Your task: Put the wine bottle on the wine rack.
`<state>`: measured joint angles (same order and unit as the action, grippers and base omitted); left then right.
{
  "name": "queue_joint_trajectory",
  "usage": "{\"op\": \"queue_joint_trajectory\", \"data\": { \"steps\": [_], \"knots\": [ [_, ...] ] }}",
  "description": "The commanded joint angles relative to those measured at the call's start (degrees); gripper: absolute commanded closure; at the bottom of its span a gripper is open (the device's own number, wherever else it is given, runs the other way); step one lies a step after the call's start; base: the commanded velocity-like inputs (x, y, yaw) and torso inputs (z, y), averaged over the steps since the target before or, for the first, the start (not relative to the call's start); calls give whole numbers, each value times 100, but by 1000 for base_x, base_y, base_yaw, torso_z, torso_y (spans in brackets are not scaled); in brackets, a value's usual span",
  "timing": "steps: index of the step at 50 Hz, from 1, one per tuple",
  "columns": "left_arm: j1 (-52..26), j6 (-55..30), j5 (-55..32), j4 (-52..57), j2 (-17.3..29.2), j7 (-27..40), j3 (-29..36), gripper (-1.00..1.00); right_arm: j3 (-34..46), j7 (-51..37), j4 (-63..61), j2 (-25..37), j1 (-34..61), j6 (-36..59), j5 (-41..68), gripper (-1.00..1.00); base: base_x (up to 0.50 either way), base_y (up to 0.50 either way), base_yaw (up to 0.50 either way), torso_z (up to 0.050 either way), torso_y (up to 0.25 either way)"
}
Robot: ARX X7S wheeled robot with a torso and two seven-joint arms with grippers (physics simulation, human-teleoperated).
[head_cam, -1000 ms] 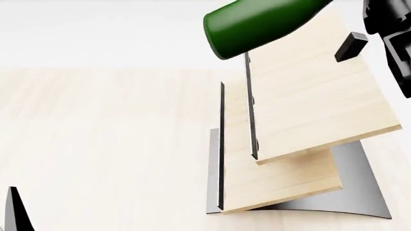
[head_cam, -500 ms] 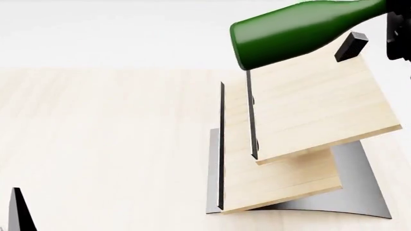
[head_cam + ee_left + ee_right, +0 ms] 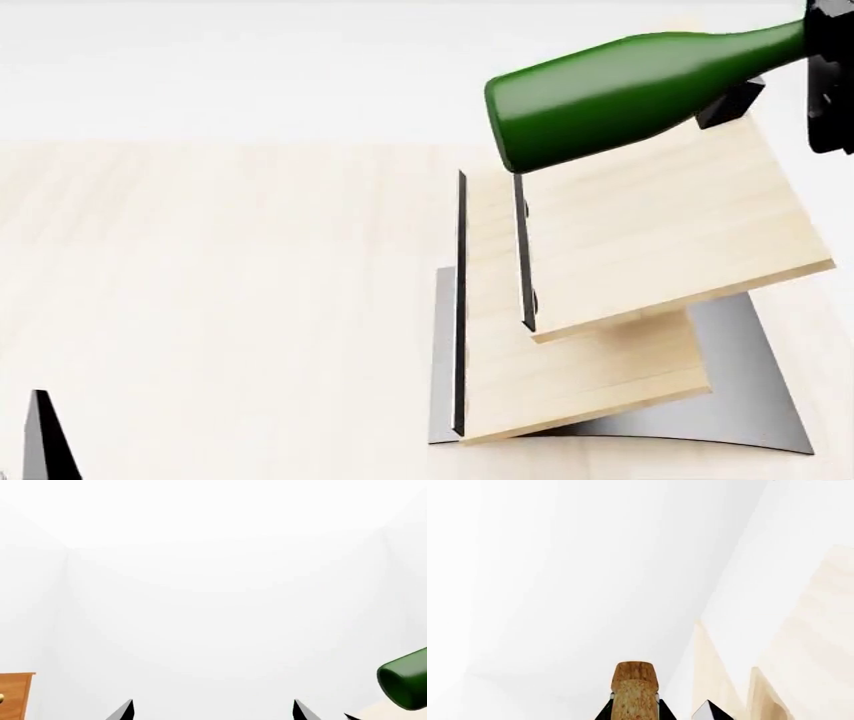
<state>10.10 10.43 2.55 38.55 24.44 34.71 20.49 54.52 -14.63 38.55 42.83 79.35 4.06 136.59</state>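
The left hand [image 3: 43, 440] sits idle at the near left corner of the head view, low over the tabletop [image 3: 214, 280]. Its wrist camera shows the two fingertips [image 3: 123, 711] spread well apart with nothing between them. In that same wrist view the edge of an orange-brown cabinet [image 3: 17, 696] shows to one side (not part of the task).

The wine rack [image 3: 627, 300] stands on the tabletop well away from the left hand and below the right one. Its two pale slabs are tilted and stepped, each with a black edge strip, on a curved dark grey base.

The wine bottle [image 3: 614, 95] is carried nearly horizontal in the air, base pointing away from the right hand and neck running into it, over the far part of the upper slab. No contact with the slab can be made out.

The right hand [image 3: 825, 80] is cut off by the frame edge. Its wrist view shows the cork [image 3: 634, 690] projecting from between the fingers, so it is judged to be pinching the bottle at the neck.

Step in hand: transport and alignment over the rack. The next move probably calls for lowering the bottle until its body rests flat on the slab, checking that it lies steady on the tilted wood, and only then releasing the neck.
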Motion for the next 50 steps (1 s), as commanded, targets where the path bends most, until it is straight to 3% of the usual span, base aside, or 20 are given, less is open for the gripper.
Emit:
{"op": "queue_joint_trajectory", "data": {
  "steps": [1,18,27,32,50],
  "knots": [
    [-15,10,3,-37,4,6,24,-100,-189,104,7,52,-12,-8,-151,100,0,0,0,0,10],
    [-51,-12,8,-67,3,3,74,-100,-214,213,21,97,-155,1,-163,100,0,0,0,0,1],
    [-66,-19,18,-92,-7,2,115,-100,-28,784,1107,-226,32,457,-276,100,0,0,0,0,1],
    [-65,-41,26,-65,-3,10,117,-100,-97,626,721,-127,-119,276,-252,100,0,0,0,0,0],
    [-81,-27,32,-100,3,25,151,-100,-59,833,1063,-233,-117,453,-286,100,0,0,0,0,1]
  ]
}}
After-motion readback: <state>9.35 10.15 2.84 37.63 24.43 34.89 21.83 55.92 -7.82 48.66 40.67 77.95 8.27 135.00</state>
